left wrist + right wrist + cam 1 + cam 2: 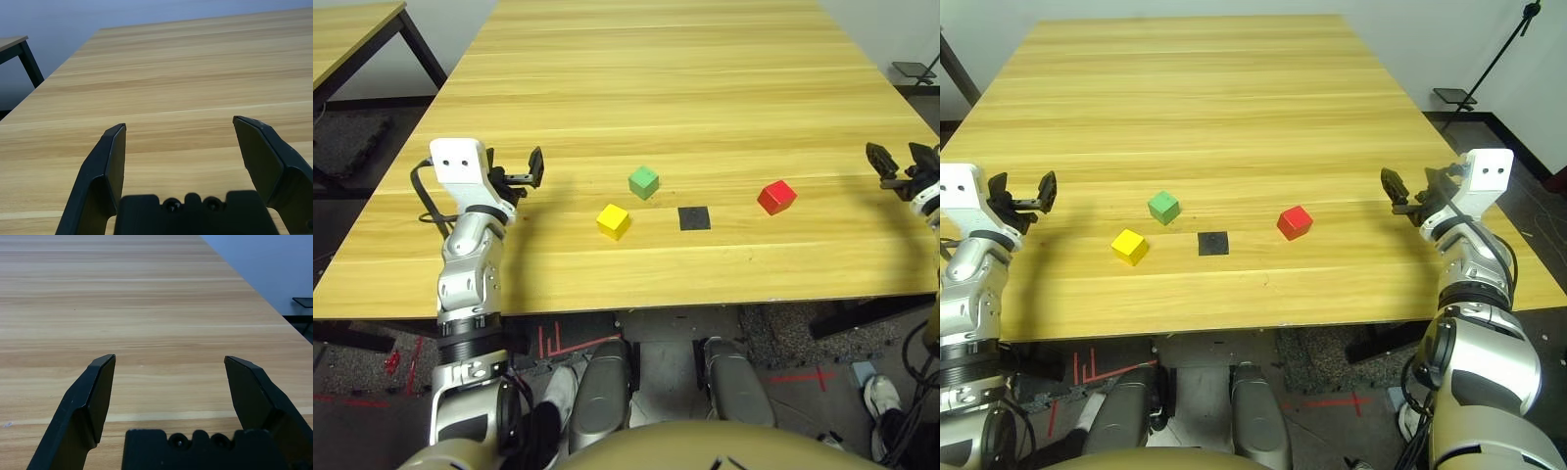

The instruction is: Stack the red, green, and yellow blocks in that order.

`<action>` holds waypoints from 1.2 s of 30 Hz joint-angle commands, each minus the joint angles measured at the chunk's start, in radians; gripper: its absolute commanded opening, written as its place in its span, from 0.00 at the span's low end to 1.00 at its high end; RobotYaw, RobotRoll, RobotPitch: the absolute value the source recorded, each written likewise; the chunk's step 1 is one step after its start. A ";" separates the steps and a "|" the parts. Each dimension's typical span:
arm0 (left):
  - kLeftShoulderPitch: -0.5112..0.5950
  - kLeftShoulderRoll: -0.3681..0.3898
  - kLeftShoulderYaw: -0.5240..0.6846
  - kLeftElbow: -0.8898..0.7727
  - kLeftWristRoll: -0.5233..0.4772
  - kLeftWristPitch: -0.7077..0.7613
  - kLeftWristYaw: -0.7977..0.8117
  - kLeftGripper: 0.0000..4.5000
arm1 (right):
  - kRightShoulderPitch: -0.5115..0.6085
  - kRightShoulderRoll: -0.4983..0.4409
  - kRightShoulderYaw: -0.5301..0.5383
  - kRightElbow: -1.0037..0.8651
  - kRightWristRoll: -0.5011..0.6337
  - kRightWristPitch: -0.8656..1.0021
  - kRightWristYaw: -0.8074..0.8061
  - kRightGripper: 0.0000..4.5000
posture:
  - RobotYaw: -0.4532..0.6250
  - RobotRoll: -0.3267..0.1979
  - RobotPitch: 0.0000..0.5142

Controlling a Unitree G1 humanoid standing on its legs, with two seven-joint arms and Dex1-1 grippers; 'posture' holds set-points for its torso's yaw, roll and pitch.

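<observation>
The red block (1295,222), green block (1163,208) and yellow block (1130,247) are set apart on the tabletop (656,88), toward its near edge. The yellow block is placed nearest that edge of the three, with the green block near it, a little farther in. The red block is seen well apart from both, toward the right edge; between it and the yellow block a flat black square (694,218) is laid. The left pincer (179,122) is held wide open near the left edge, the right pincer (170,357) equally wide near the right edge; nothing is gripped by either.
</observation>
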 commanded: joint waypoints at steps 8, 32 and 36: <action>-0.044 0.125 -0.038 -0.028 -0.108 0.153 -0.179 0.99 | -0.133 -0.033 0.216 -0.010 -0.175 0.067 0.327 1.00 | 0.58 0.37 0.20; -0.064 0.176 -0.058 -0.324 -0.182 0.403 -0.155 0.99 | -0.442 0.039 0.699 0.099 -0.674 -0.249 0.618 1.00 | 0.75 0.31 0.18; -0.054 0.175 -0.046 -0.347 -0.188 0.414 -0.134 0.99 | -0.446 0.065 0.718 0.106 -0.697 -0.264 0.598 1.00 | 0.77 0.30 0.19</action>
